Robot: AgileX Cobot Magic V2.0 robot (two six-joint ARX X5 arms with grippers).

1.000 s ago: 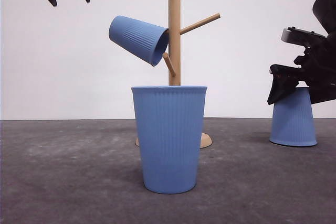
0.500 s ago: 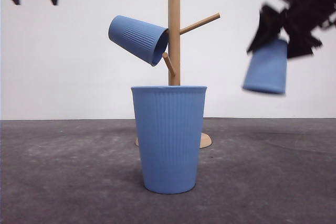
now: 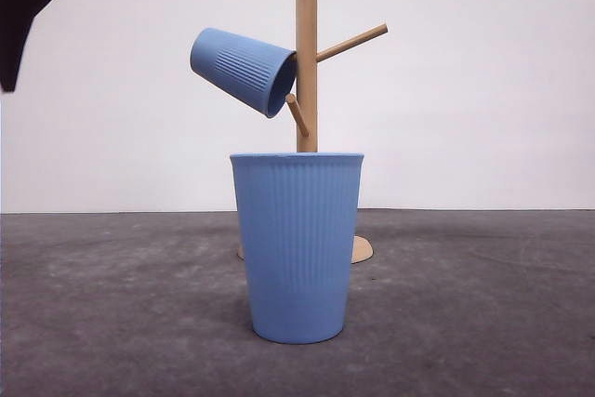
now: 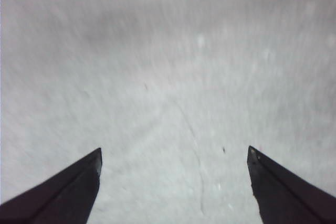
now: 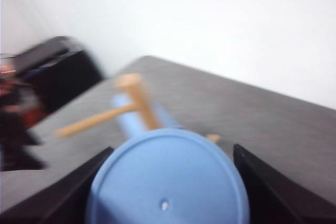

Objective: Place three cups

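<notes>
The cups look light, stiff and ribbed; the right gripper [image 5: 170, 182] pinches one cup [image 5: 167, 179] by its sidewalls, while the left gripper [image 4: 173, 182] hangs spread, holding nothing.

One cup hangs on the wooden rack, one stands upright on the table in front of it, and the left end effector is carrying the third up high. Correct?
Not quite: the right end effector carries the third cup, as the right wrist view shows. The left end effector is open and empty. One cup does hang on the rack; another cup stands upright in front.
</notes>
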